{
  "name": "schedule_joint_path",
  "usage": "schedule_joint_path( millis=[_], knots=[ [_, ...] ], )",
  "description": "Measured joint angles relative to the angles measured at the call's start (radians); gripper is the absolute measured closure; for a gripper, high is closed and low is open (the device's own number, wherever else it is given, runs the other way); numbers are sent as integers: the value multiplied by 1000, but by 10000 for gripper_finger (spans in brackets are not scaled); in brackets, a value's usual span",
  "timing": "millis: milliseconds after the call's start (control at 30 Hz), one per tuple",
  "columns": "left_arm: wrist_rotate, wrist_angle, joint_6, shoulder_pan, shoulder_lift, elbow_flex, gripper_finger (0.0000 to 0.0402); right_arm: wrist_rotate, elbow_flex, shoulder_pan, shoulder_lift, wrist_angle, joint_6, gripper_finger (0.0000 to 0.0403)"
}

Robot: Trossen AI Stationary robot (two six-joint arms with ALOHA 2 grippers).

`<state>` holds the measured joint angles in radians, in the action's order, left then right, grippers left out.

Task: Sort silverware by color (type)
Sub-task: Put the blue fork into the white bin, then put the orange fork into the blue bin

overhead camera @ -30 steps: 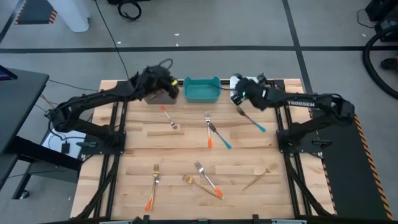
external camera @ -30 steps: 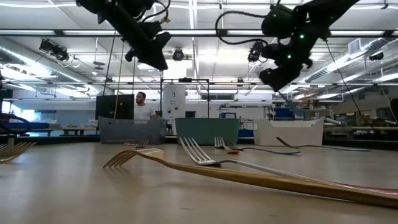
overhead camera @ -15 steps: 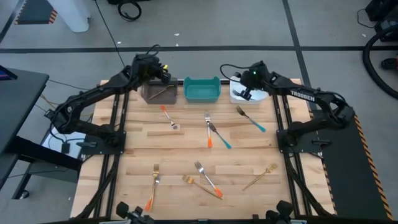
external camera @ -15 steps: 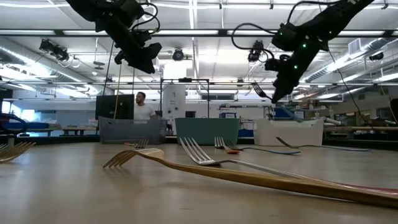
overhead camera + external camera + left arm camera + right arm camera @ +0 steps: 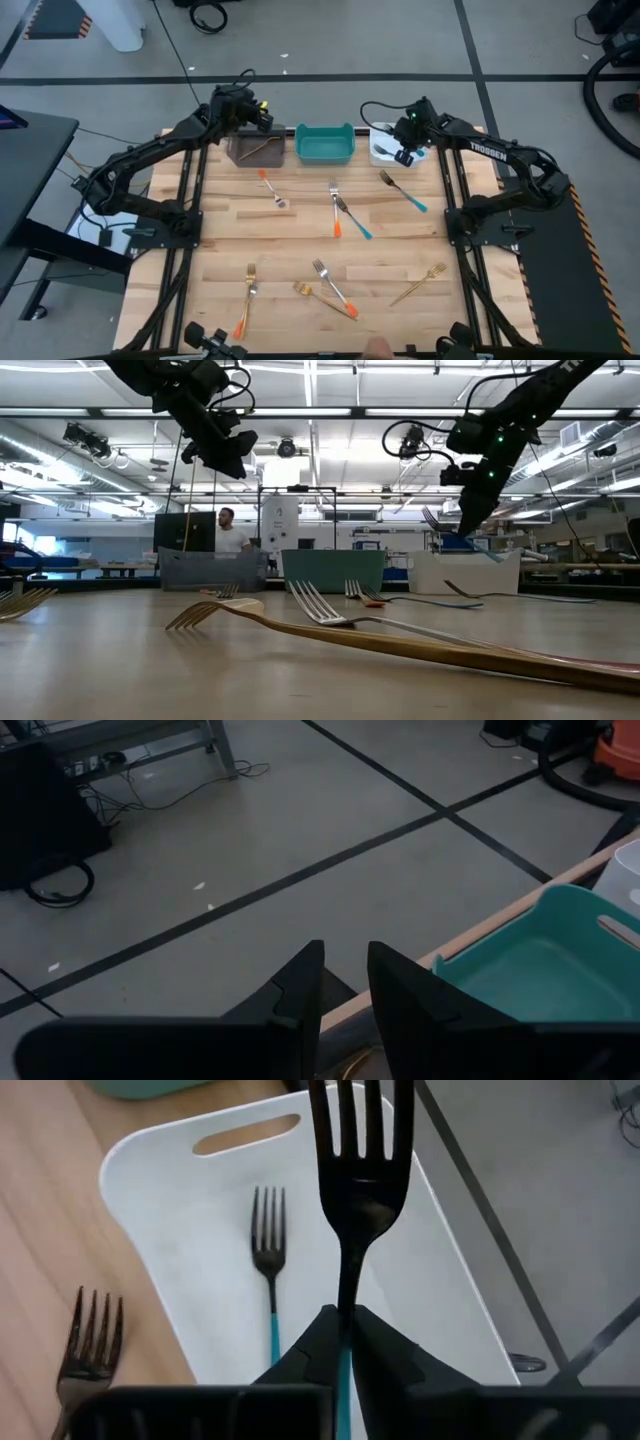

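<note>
Your right gripper (image 5: 344, 1342) hangs over the white bin (image 5: 430, 1280) at the far right of the table, its jaws nearly closed and pinching a blue-handled fork (image 5: 357, 1170) by the neck. That fork runs straight out from the fingertips, tines leading and handle trailing back between the fingers; in the low view it hangs above the bin with its tines up. A second blue-handled fork (image 5: 268, 1250) already lies flat in the bin beneath it, roughly parallel. Just outside the bin on the wood, another fork (image 5: 88, 1342) lies close to the bin's wall.

Your left gripper (image 5: 345, 988) sits at the far left, over the far edge of the table by the grey bin (image 5: 257, 150), jaws slightly parted with nothing between them. The teal bin (image 5: 324, 144) stands between the two.

Across the middle and near parts of the table (image 5: 300, 230) the remaining forks are scattered at mixed angles: orange-handled ones, one more blue-handled one and gold ones. None lies under the held fork.
</note>
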<state>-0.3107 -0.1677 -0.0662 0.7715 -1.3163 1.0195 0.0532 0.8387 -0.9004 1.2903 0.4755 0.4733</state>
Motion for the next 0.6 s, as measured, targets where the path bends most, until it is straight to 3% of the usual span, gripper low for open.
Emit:
schedule_joint_path(
  millis=[333,600],
  knots=[
    [6,-10,0,-2,-6,0,311,18,0,0,0,3,-44,322],
    [29,-29,-100,-6,-6,0,311,39,-1,15,0,-107,-126,312]
  ],
)
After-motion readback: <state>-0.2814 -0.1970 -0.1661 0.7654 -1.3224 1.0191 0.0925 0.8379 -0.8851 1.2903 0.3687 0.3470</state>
